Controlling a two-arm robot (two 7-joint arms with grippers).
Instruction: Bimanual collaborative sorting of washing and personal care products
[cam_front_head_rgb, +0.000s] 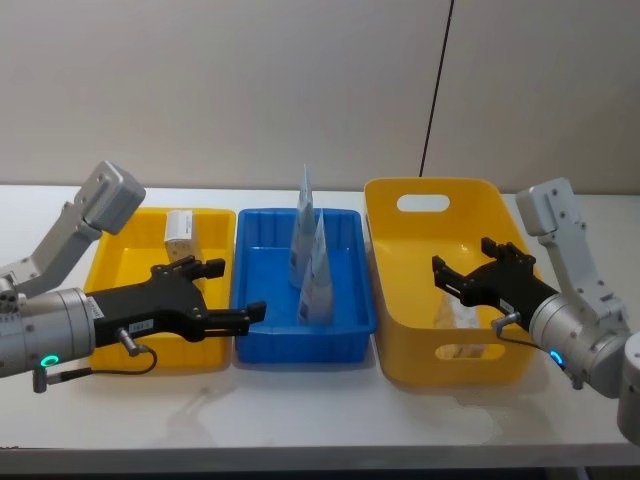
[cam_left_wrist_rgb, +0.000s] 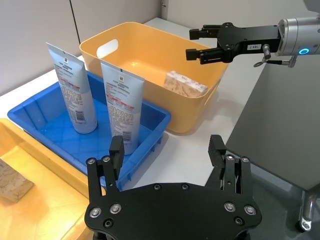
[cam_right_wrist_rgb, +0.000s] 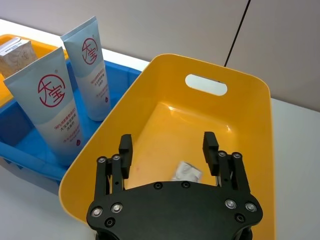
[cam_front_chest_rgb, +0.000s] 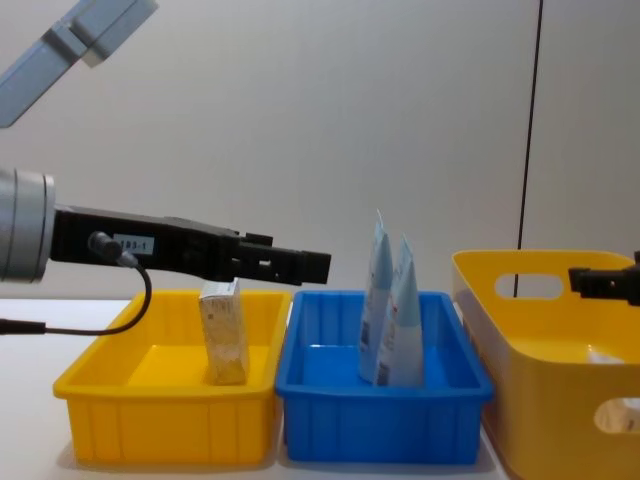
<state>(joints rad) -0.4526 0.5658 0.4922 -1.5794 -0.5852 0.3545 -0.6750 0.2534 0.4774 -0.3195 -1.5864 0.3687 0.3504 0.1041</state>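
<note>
Blue bin (cam_front_head_rgb: 300, 348) holds two upright tubes (cam_front_head_rgb: 318, 280); carton (cam_front_head_rgb: 180, 232) stands left of it, soft pack (cam_left_wrist_rgb: 185, 85) right. Left gripper (cam_front_head_rgb: 235, 290) and right gripper (cam_front_head_rgb: 445, 277) flank it, jaws apart, empty. Tubes probably light, squashy: grasp mid-body.

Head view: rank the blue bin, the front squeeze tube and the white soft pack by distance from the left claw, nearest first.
1. The blue bin, centre: the left claw has one fingertip above its left rim.
2. The front squeeze tube, standing inside that bin.
3. The white soft pack, lying in the deep yellow bin on the right.
</note>
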